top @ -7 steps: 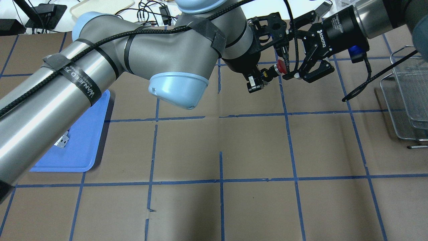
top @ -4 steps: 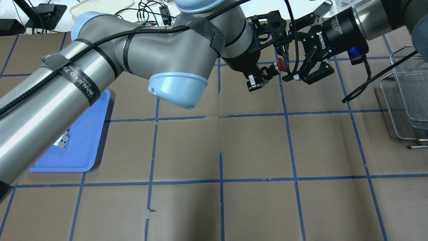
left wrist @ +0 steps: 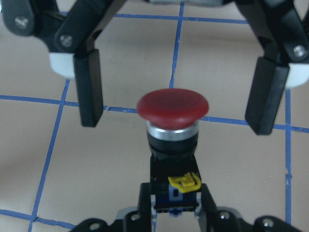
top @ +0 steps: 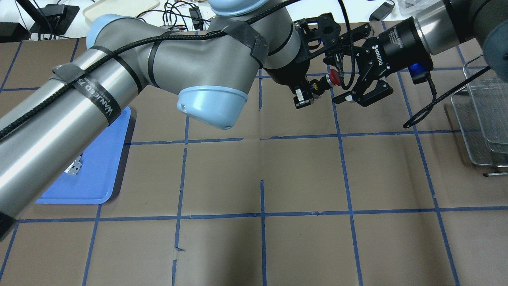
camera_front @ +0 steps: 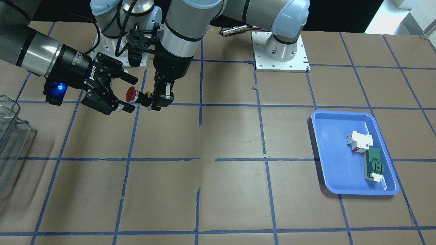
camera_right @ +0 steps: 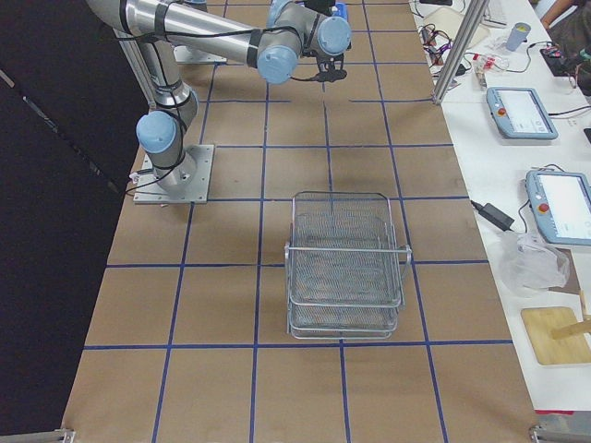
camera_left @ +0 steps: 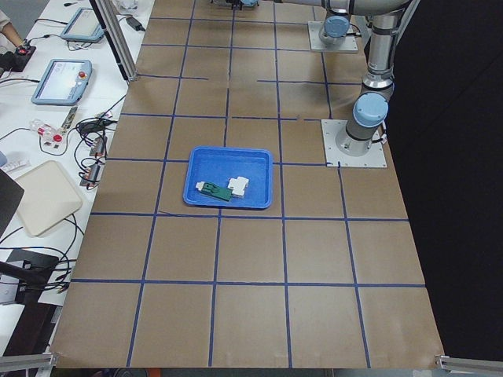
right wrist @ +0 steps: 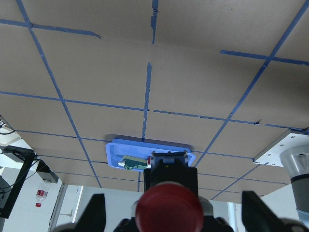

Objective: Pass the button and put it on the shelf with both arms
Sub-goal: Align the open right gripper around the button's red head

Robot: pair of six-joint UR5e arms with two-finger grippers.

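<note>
At the far left of the overhead view the blue tray (top: 95, 178) lies on the table (top: 301, 174). The front camera shows a white block switch (camera_front: 359, 140) and a green flat part (camera_front: 374, 165) lying close together in it. The left arm (top: 79, 107) reaches across above the tray to the far middle of the table. The left gripper (left wrist: 175, 207) is clamped on the black body of the button (top: 335, 77), which hangs in the air above the table with its red cap pointing toward the right arm (in the left wrist view a yellow tab sits just above the clamping fingers). That grip and the button's place are almost as they were a second ago.

What differs is the right gripper (camera_front: 132, 95). A second ago its open fingers already stood beside the cap. Now it has shifted slightly toward the near side of the table, and its fingers (left wrist: 89, 87) stand spread wide on either side of the red cap, with a clear gap on both sides and touching nothing. Its looping black cable has shifted with it. At the right edge the shelf (top: 478, 131) stands on the table, well apart from both grippers, in the same spot as before.
</note>
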